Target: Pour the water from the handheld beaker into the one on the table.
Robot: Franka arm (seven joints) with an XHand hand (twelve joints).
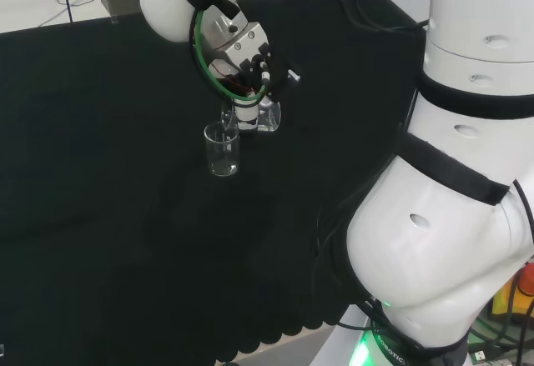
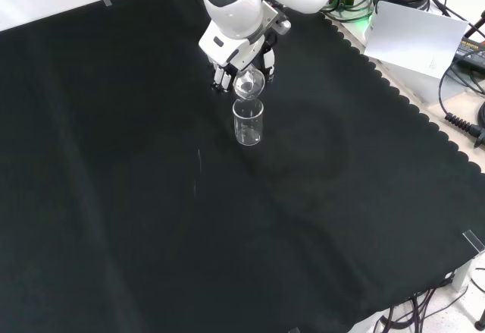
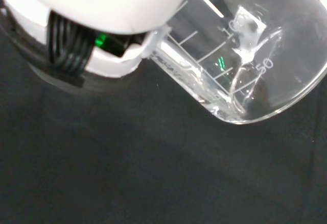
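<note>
A: Quick pass. You've got the hand coming in at the top of the front view, fingers curled round the handheld beaker. That beaker is tipped, mouth facing down toward the camera side.

B: And the one on the table?

A: Table beaker stands upright on the black cloth, right below the tipped one in the front view. Rims look close, maybe touching, can't tell.

B: Head view agree?

A: Yes. Hand is left of your big white arm links, and the handheld beaker hangs under it. Table beaker sits just down and left of it, upright.

B: Any water visible?

A: Wrist view shows the handheld beaker close up, tilted, printed scale lines on the wall, clear liquid gathered in its lower corner. A blurred white part of the hand presses against its side. Whether the table beaker has anything in it, can't tell.

B: Stream between them?

A: Can't make one out.
</note>
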